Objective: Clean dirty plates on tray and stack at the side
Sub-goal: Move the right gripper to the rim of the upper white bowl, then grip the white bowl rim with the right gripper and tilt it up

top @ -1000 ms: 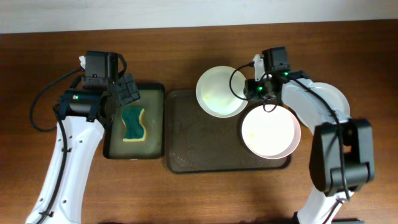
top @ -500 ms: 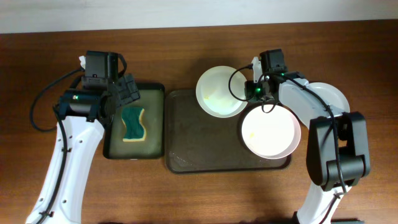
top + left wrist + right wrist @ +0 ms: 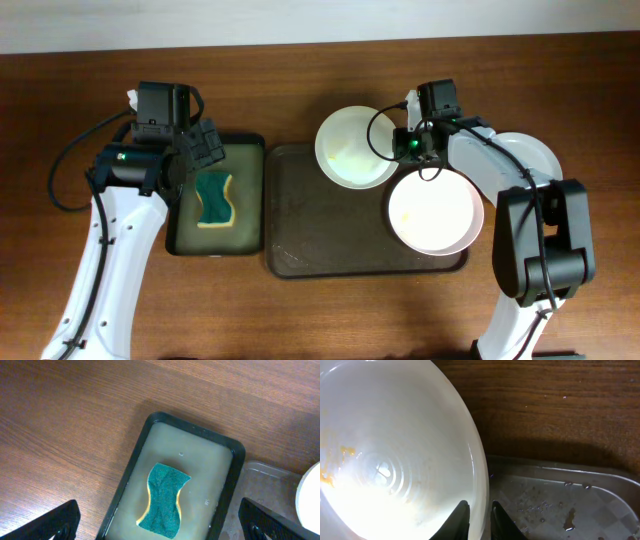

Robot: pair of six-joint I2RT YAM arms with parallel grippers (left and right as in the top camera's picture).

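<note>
The right end effector (image 3: 479,518) pinches the rim of a plate (image 3: 385,460) at its 3 o'clock side. This plate sits at the tray's (image 3: 560,505) 12 o'clock edge. The left end effector (image 3: 160,525) is wide open.

Open across left half of brown tray (image 3: 310,220) and tabletop (image 3: 300,320) in front. Crowded at right: rear plate (image 3: 352,147) and front plate (image 3: 435,212) just beside each other, right gripper (image 3: 480,522) at the gap, pinching rear rim. Hemmed at left by narrow tray (image 3: 230,495) holding sponge (image 3: 213,198).
</note>
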